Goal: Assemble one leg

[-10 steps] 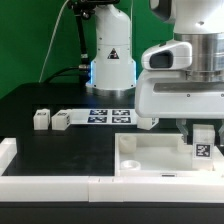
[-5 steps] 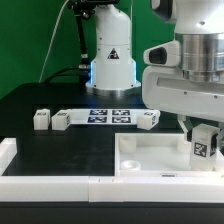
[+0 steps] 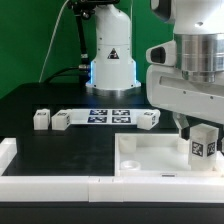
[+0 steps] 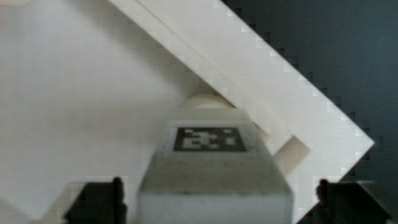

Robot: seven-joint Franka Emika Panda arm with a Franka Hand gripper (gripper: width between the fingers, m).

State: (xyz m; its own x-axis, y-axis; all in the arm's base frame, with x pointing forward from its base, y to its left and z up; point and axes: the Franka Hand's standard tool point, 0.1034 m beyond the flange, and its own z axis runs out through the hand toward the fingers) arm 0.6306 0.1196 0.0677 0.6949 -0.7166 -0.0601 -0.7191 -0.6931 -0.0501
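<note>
My gripper [image 3: 203,136] is open around a leg [image 3: 203,143], a chunky white block with a black-and-white tag on its side. The leg is upright over the right end of the large flat white panel [image 3: 150,158]. In the wrist view the leg [image 4: 217,165] sits between my two dark fingers [image 4: 98,203], tag up, with the panel's raised edge [image 4: 249,75] running diagonally behind it. The leg's lower end is hidden, so I cannot tell whether it touches the panel. Three loose legs lie further back: two at the exterior view's left [image 3: 41,120] [image 3: 61,120], one near the middle [image 3: 148,120].
The marker board [image 3: 105,115] lies flat between the loose legs, in front of the arm's base [image 3: 110,70]. A white rail [image 3: 45,183] runs along the near edge of the black table, with a raised end at the exterior view's left [image 3: 8,150].
My gripper has opened wider around the leg. The loose legs and the panel have not moved.
</note>
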